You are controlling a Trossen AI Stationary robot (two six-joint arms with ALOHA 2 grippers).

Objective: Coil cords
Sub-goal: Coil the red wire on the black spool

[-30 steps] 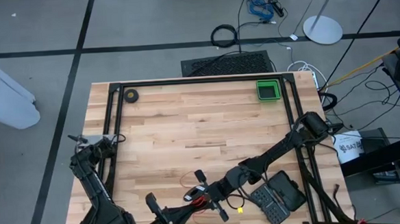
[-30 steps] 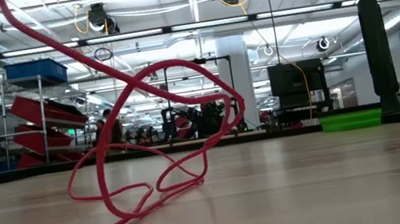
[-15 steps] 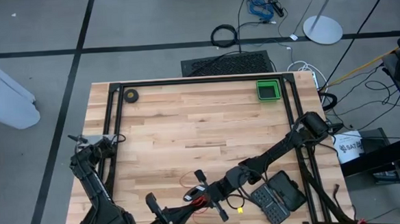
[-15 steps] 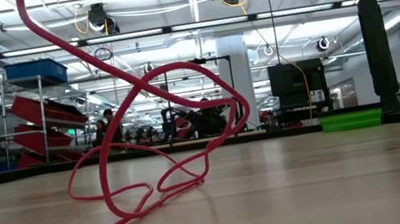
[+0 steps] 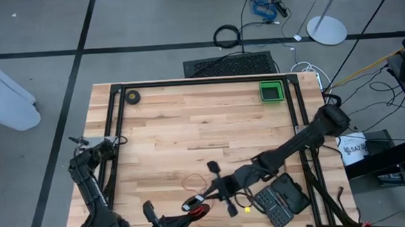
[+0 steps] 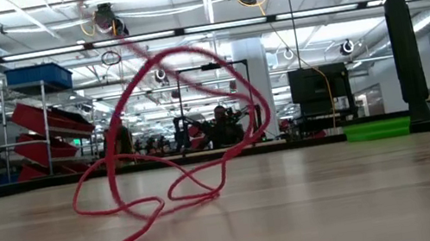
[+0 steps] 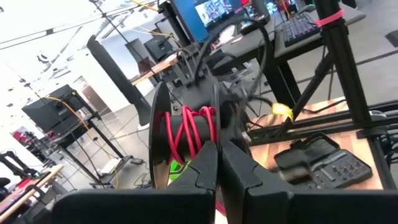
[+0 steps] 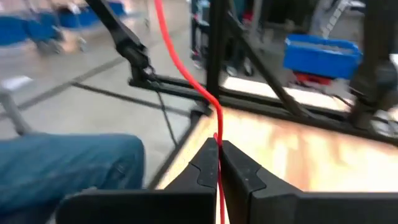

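**Snag and slip hazards during winding**

Table (image 5: 189, 121): wooden, framed by dark rails. Green tray (image 5: 271, 92) and small tape roll (image 5: 132, 97) at the far edge, well apart from the work; no hazard expected from either.

Dark open case of small tool bits: near edge, just beside the right arm. Possible contact with the arm on any sweep back toward that corner.

Loose cord (image 6: 165, 190): red, lying in several crossed loops on the near middle of the table, one loop standing up off the wood. Main risk, as a judgement: loops drawn tight across each other into a knot if pulled quickly. Secondary risk: a loop dragged over the near edge, or caught on a rail or on the case.

Coil (image 7: 186, 134): red turns wound on a dark round core, held off the table at the tip of the left gripper (image 7: 216, 155). Fingers pressed narrow, apparently pinching the edge of the core. Small hold; likely to twist or drop under a sideways tug from the cord. Turns uneven and crossing; may slide off the core if tension goes slack.

Right gripper (image 8: 217, 152): just beside the coil, fingers closed fully on the thin cord. Risk of the cord slipping through, or of overstrain if the loops jam.
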